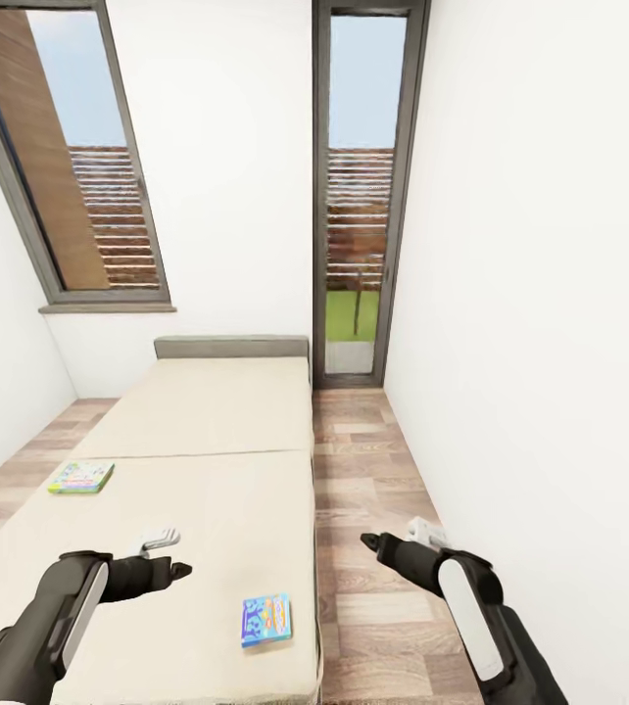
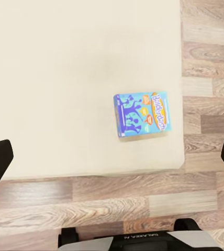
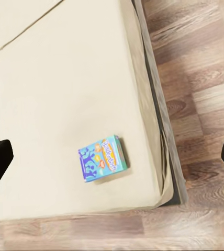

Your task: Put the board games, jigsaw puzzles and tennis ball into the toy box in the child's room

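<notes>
Blue board game [image 1: 266, 620] flat on bed [image 1: 207, 431] near right edge; green one [image 1: 81, 477] at left edge. Left tool [image 1: 179, 568], right tool [image 1: 368, 540] both spread, empty. Wood floor [image 1: 373, 490], glass door [image 1: 359, 196] beyond.

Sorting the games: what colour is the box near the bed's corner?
Bright blue board game box with orange-yellow lettering, clearest in the left wrist view.

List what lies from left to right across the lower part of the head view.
Green board game → left pincer → blue board game → wood-plank floor → right pincer → white wall.
</notes>
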Robot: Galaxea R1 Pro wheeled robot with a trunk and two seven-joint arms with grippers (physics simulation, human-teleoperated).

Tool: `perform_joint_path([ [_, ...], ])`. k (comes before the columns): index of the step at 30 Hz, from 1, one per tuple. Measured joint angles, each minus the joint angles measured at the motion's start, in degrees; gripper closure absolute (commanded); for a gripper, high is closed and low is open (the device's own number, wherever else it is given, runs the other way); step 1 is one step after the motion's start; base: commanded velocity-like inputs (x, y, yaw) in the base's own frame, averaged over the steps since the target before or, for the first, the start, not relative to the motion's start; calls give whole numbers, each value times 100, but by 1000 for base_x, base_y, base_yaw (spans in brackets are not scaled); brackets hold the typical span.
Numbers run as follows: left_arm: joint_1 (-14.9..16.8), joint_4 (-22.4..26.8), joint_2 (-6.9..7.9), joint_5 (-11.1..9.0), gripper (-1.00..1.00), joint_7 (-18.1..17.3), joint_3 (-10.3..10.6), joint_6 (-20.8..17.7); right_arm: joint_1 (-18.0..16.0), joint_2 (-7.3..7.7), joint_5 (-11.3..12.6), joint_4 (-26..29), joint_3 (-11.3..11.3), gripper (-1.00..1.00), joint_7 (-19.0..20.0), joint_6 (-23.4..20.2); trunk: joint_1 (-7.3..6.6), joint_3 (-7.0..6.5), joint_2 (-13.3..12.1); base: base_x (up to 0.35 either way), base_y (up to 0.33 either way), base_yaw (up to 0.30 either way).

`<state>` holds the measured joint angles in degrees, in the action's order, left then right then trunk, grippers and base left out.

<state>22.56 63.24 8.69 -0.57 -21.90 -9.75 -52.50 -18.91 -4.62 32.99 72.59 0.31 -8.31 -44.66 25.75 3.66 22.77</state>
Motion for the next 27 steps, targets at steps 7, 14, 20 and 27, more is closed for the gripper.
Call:
perform_joint_path([
  [7, 0, 7, 1, 0, -100, -5, -1, 0, -309, -3, 2, -358, 30, -100, -118, -42, 0, 65, 0, 0, 0, 0],
  [14, -2, 11, 4, 0, -100, -6, -2, 1, -395, -16, 6, -439, 34, -100, -139, -137, 0, 130, 1, 0, 0, 0],
  [20, -1, 81, 3, 0, -100, -12, -2, -6, -419, -61, 2, -399, 37, -100, -145, -357, 0, 186, 1, 0, 0, 0],
  [27, -1, 158, 3, 1, -100, -14, -79, -17, -592, -236, -11, -483, 78, -100, -167, -435, 0, 251, 1, 0, 0, 0],
])
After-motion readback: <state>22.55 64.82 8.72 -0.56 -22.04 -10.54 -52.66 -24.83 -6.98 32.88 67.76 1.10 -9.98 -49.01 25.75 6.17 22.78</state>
